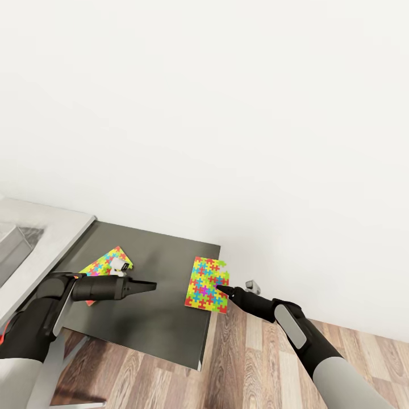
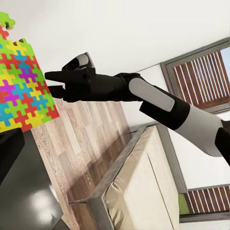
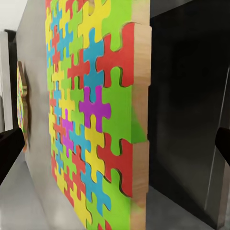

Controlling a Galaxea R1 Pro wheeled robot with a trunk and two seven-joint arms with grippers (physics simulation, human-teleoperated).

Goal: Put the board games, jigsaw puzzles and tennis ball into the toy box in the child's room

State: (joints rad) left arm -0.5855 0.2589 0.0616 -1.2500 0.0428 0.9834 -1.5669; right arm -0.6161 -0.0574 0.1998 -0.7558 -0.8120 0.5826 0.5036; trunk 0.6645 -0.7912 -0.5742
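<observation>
Two jigsaw puzzles lie on the low dark grey cabinet (image 1: 147, 324). One puzzle (image 1: 205, 282) (image 2: 21, 81) (image 3: 91, 120) reaches a little past the cabinet's right edge. My right gripper (image 1: 220, 289) (image 2: 51, 82) is open at that edge, one finger over the puzzle's face and one below it. The other puzzle (image 1: 105, 264) (image 3: 20, 105) lies at the cabinet's left, partly behind my left arm. My left gripper (image 1: 152, 287) hovers open over the cabinet's middle, holding nothing. A corner of the grey toy box (image 1: 10, 247) sits on the pale table (image 1: 51, 227). The board games and tennis ball are out of view.
A white wall rises right behind the cabinet. Wooden floor (image 1: 238, 363) lies in front and to its right. The bed (image 2: 139, 187), with its beige mattress and grey frame, stands across the floor in the left wrist view, below slatted windows (image 2: 201, 76).
</observation>
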